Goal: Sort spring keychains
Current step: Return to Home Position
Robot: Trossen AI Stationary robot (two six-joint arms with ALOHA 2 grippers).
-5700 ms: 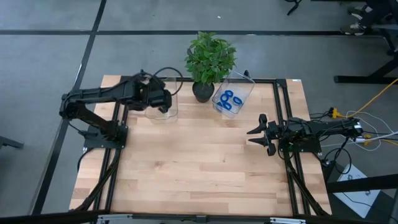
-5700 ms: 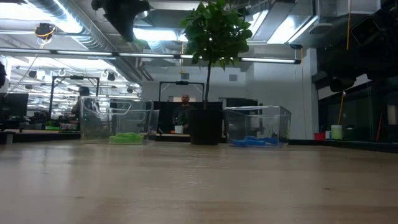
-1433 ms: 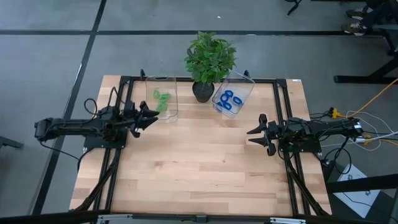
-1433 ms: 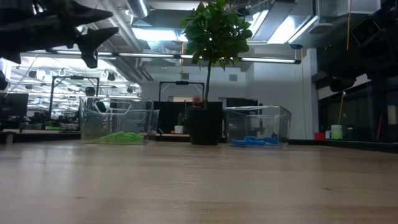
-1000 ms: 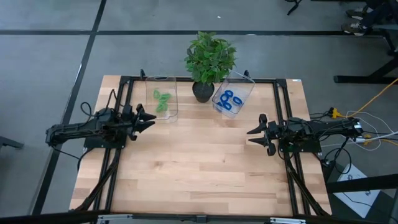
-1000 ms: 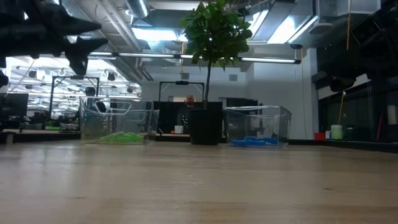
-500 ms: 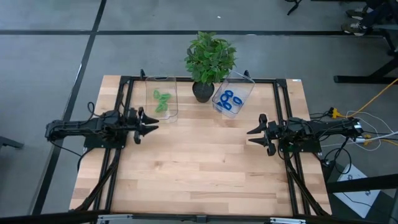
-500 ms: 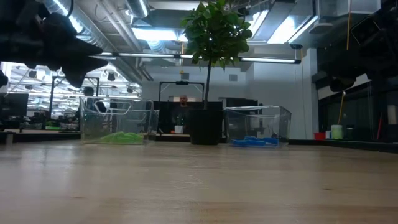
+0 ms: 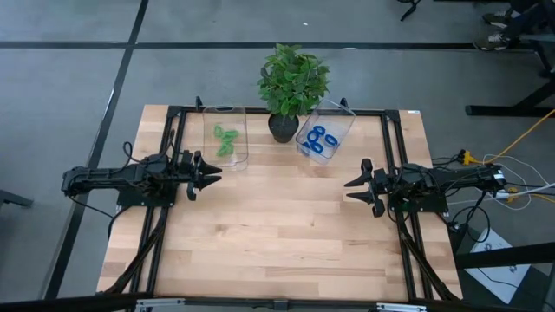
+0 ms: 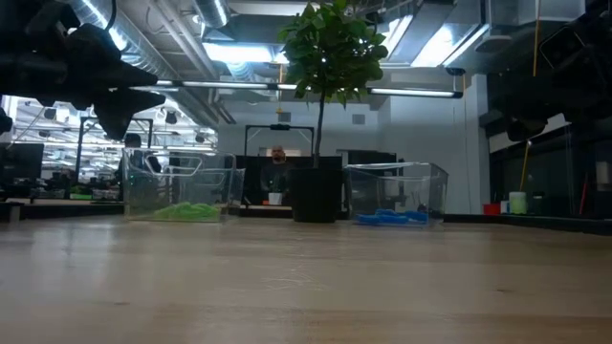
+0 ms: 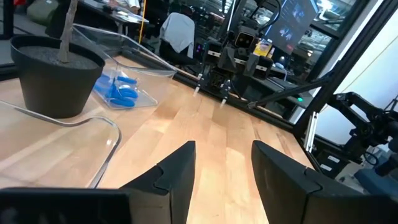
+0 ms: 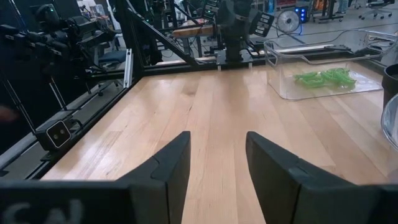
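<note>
Several light green spring keychains [image 9: 226, 141] lie on the floor of the left clear bin [image 9: 227, 161]; they also show in the low view [image 10: 194, 211] and the right wrist view [image 12: 323, 78]. Several bright blue spring keychains [image 9: 321, 141] lie in the right clear bin [image 9: 338, 121], also seen in the left wrist view [image 11: 121, 91]. My left gripper [image 9: 209, 176] hovers open and empty just near-left of the green bin. My right gripper [image 9: 349, 191] stands open and empty at the table's right side.
A potted plant [image 9: 292, 82] stands between the two bins at the far edge. A black frame [image 9: 395, 156] runs round the table. The bare wooden tabletop [image 9: 277, 225] stretches between the arms and toward the near edge. A person [image 10: 277, 158] shows in the room behind.
My left gripper, open and empty, has drifted a little toward the table's near edge and slightly down, away from the green bin. The green keychain it held now lies with the others in the left bin; the bins have stayed put.
</note>
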